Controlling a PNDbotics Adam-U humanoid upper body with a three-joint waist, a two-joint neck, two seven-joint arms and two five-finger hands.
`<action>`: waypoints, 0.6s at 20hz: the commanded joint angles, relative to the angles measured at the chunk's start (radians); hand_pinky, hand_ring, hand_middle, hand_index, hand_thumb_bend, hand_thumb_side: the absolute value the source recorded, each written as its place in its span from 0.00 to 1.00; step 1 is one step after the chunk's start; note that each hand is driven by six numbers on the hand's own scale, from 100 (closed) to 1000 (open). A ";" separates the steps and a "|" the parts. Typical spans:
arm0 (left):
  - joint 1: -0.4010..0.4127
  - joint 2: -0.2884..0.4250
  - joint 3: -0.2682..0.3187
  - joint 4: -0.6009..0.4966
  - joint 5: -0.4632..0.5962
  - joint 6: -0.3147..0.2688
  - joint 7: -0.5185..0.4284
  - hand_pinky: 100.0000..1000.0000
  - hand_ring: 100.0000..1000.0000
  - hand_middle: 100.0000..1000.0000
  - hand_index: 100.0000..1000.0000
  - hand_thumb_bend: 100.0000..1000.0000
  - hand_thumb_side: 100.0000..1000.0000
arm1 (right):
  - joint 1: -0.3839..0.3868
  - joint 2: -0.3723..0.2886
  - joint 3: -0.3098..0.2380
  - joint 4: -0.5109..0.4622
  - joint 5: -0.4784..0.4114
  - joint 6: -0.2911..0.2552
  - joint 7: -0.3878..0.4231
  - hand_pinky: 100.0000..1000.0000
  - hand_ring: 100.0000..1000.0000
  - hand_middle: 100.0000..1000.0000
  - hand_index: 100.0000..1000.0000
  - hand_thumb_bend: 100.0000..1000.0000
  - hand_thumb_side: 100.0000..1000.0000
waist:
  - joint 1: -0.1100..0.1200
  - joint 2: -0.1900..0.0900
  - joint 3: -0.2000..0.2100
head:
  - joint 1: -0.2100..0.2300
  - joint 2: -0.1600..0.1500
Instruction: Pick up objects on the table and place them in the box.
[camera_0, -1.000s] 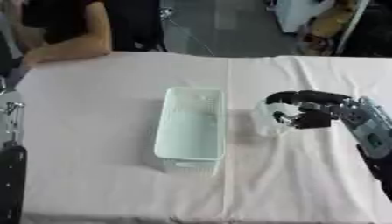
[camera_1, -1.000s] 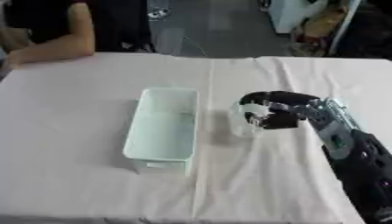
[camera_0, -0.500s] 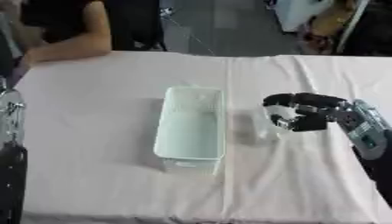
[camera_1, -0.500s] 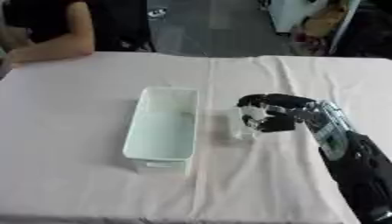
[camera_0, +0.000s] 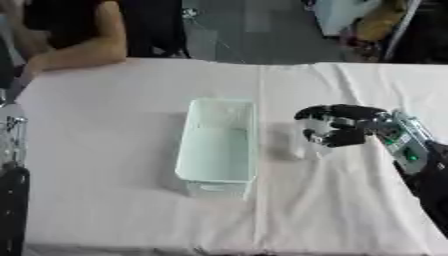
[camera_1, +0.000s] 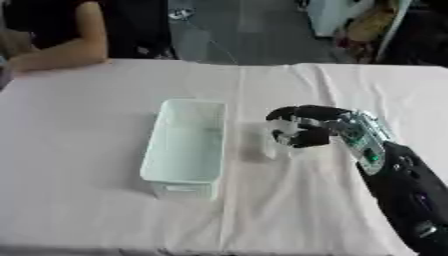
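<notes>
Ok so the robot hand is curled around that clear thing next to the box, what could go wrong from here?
1. The clear object is see-through and hard to make out against the white cloth, so the right robot hand, fingers curled by it, may close off-centre and tip it.
2. The object stands close beside the pale green box; lifting it across could clip the box's near wall and shift the box.

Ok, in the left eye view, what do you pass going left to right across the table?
Left arm at the edge → pale green box → small clear object → right hand.
</notes>
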 joint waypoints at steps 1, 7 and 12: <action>-0.023 0.012 -0.005 -0.017 0.006 -0.002 -0.007 0.65 0.72 0.73 0.77 0.44 0.72 | -0.032 -0.006 0.002 0.032 0.032 -0.122 0.070 1.00 1.00 1.00 1.00 0.00 0.95 | 0.000 -0.007 0.002 | -0.013 -0.001; -0.029 0.011 -0.009 -0.017 0.008 -0.003 -0.015 0.65 0.72 0.73 0.77 0.45 0.71 | -0.065 -0.003 0.026 0.083 0.122 -0.176 0.053 1.00 1.00 1.00 1.00 0.07 0.92 | -0.001 -0.004 0.006 | -0.018 -0.001; -0.033 0.011 -0.012 -0.017 0.010 -0.004 -0.020 0.65 0.72 0.73 0.77 0.45 0.71 | -0.080 0.010 0.024 0.124 0.223 -0.207 0.030 1.00 1.00 1.00 1.00 0.11 0.92 | -0.001 -0.001 0.008 | -0.021 -0.001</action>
